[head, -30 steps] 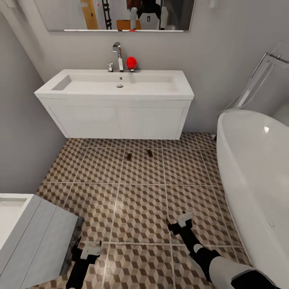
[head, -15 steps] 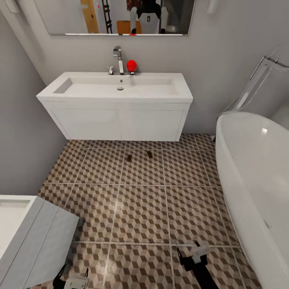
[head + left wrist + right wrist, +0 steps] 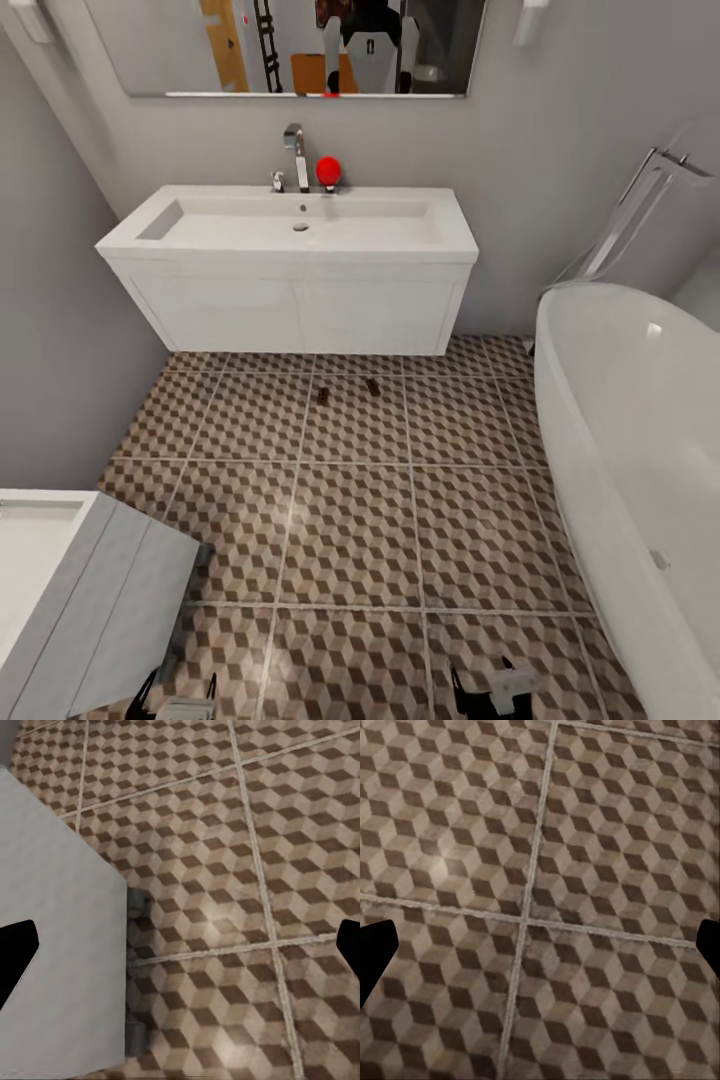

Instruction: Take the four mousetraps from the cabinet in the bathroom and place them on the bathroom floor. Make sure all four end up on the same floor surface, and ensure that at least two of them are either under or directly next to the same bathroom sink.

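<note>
1. Two mousetraps (image 3: 322,394) (image 3: 372,386) lie on the bathroom floor (image 3: 350,520), far centre, just in front of the sink (image 3: 290,225) vanity. Two more are left to fetch, I judge, and the cabinet is elsewhere.
2. I see the left hand (image 3: 185,706) and right hand (image 3: 492,688) at the near edge, both spread wide and empty; wrist views show bare tiles between the fingertips.
3. To do this step well: I back straight off, arms tucked, minding the white block (image 3: 70,590) near left and the bathtub (image 3: 640,440) right.
4. Against the earlier frames, both hands have dropped toward the near edge and the sink sits slightly lower and smaller: the camera has pulled back.
</note>
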